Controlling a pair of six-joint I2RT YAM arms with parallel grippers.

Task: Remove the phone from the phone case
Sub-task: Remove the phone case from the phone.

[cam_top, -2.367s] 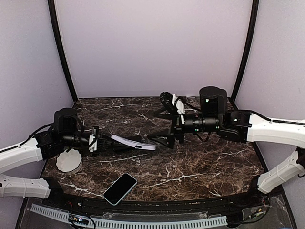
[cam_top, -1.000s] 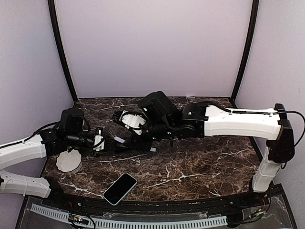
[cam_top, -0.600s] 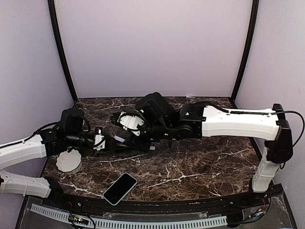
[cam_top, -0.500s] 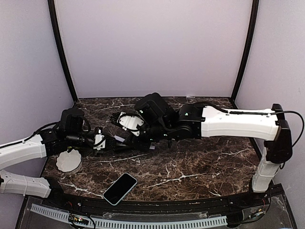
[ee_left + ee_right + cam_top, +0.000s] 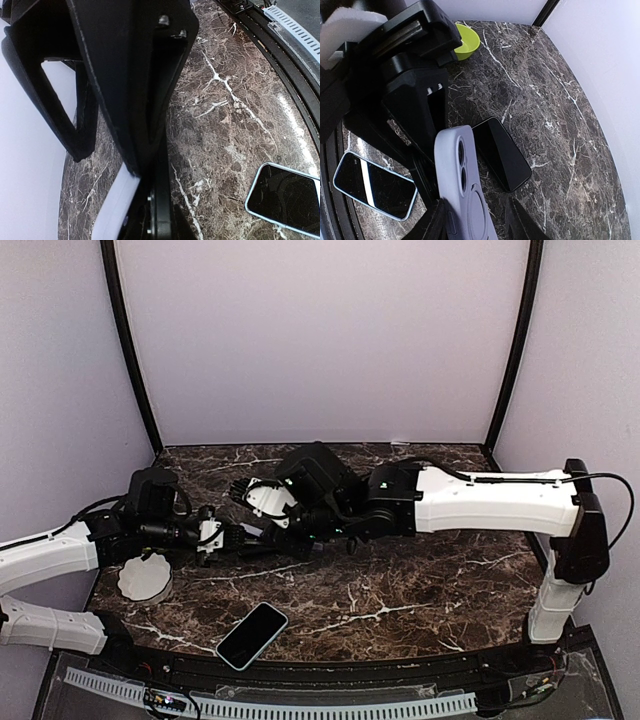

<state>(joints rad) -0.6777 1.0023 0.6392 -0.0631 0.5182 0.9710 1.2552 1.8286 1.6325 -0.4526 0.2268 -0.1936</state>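
Two end effectors meet low over the dark marbled table [image 5: 420,590] in the overhead view, left end effector [image 5: 236,538] and right end effector [image 5: 288,540] nose to nose; a pale-rimmed dark phone [image 5: 252,635] lies loose near the front edge

From the left wrist, its jaws are pressed onto a thin edge of the lavender silicone phone case [image 5: 114,205]

From the right wrist, the case's long axis runs from the right jaws toward the left ones, camera cut-outs at the far end. The right jaws straddle its near end, spread, one side clear of it. A black slab phone [image 5: 500,152] lies flat just beside the case, angled a little off its line, but I'd say extraction isn't done and the right jaws are still closing on the case
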